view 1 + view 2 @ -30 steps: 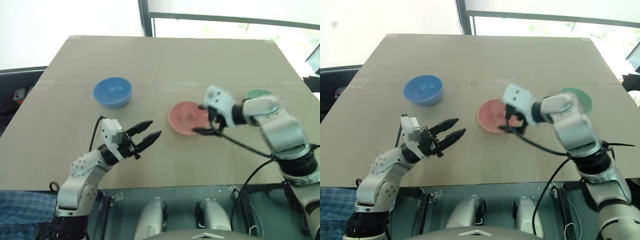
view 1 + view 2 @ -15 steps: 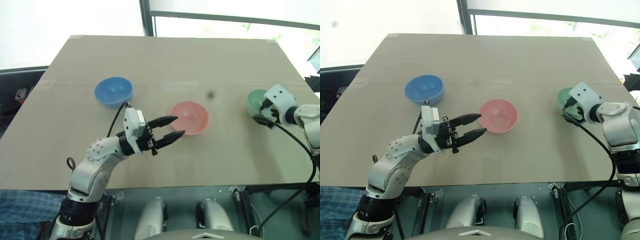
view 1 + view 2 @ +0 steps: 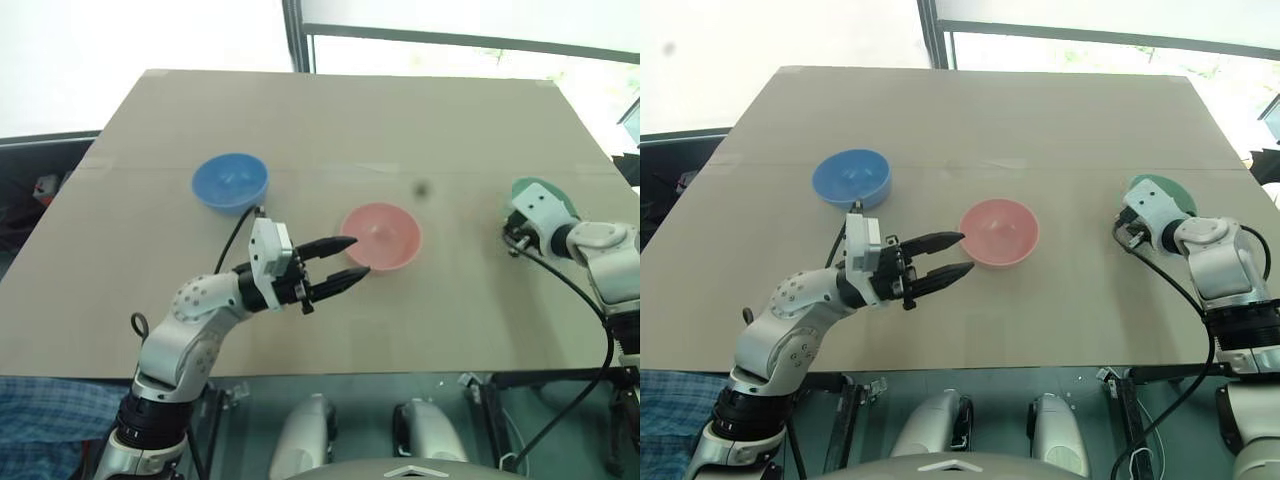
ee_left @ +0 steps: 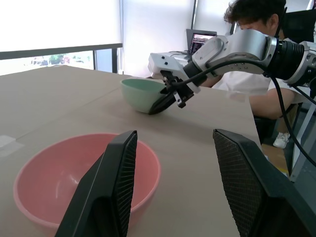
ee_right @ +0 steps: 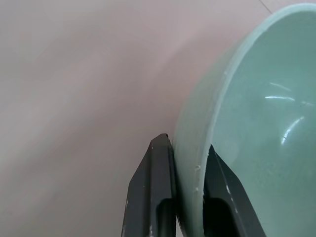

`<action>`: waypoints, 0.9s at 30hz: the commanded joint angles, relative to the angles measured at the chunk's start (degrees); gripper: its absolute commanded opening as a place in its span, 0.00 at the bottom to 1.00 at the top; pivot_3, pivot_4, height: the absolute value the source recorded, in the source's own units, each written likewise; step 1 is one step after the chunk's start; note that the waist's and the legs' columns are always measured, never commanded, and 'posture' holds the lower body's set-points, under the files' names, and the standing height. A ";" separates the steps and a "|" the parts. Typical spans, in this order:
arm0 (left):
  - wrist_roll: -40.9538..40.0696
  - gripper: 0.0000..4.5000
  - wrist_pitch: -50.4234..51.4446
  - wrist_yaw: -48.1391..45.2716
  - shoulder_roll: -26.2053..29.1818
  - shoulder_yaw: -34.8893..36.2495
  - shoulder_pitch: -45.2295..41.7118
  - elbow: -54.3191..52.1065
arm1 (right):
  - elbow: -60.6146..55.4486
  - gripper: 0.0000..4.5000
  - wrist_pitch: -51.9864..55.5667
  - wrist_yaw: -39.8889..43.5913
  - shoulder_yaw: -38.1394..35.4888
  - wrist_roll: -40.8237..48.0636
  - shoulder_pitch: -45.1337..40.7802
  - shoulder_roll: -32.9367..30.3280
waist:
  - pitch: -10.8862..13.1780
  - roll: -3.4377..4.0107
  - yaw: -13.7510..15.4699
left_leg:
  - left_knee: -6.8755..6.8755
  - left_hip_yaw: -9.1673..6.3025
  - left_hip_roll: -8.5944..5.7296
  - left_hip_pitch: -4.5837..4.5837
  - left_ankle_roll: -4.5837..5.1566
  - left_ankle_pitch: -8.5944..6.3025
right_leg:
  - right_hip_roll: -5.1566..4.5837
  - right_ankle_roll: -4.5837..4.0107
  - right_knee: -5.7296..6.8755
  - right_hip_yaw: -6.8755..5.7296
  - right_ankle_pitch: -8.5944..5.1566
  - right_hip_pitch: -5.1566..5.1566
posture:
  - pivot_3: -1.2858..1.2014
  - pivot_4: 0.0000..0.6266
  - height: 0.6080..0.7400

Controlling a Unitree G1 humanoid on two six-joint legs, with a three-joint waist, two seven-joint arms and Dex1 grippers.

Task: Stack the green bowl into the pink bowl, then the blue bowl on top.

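My left gripper hangs with fingers apart just short of the pink bowl at table centre, my right gripper is clamped on the green bowl's rim at three o'clock, and the blue bowl sits at ten o'clock.

A tan cardboard-covered surface is seen below a window. A seated person and a laptop are seen behind.
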 commanded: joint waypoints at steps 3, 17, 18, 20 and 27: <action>-0.37 0.58 -0.43 -0.91 0.46 0.32 0.93 -0.73 | -0.39 0.02 -0.50 -1.46 -0.87 0.09 -0.65 0.06 | 0.01 0.01 -0.01 | 0.01 0.00 0.00 0.00 0.00 0.00 | 0.00 0.00 0.01 0.01 0.00 0.00 | 0.52 0.24 1.00; 0.86 0.58 -3.75 -3.35 3.41 5.64 3.94 5.72 | -33.16 0.02 2.35 13.81 6.42 10.94 -7.94 0.47 | 0.05 0.08 -0.20 | -0.05 -0.03 0.05 -0.08 0.02 -0.01 | 0.01 0.00 0.04 -0.01 0.00 -0.09 | 0.52 0.24 1.00; 0.63 0.58 -3.89 -3.51 3.57 6.05 4.32 6.04 | -34.82 0.02 2.52 14.36 7.45 11.15 -8.14 0.31 | 0.05 0.06 -0.01 | -0.05 -0.04 0.04 -0.08 0.03 -0.02 | -0.01 0.00 0.04 -0.02 0.00 -0.08 | 0.52 0.24 1.00; 1.09 0.58 -4.28 -3.76 4.19 6.70 5.69 6.59 | -37.55 0.02 3.76 13.88 11.04 9.80 -8.78 0.59 | 0.04 0.04 0.16 | -0.02 -0.12 0.03 -0.10 0.03 -0.03 | -0.05 -0.01 -0.03 -0.10 0.00 -0.07 | 0.52 0.24 1.00; 3.41 0.58 -6.29 -1.87 4.72 10.21 7.24 10.38 | -39.75 0.02 8.67 10.66 17.41 9.29 -11.50 6.41 | 0.03 0.03 0.00 | 0.08 -0.09 0.02 -0.04 0.02 -0.02 | -0.08 -0.01 0.13 -0.10 -0.01 -0.06 | 0.52 0.24 1.00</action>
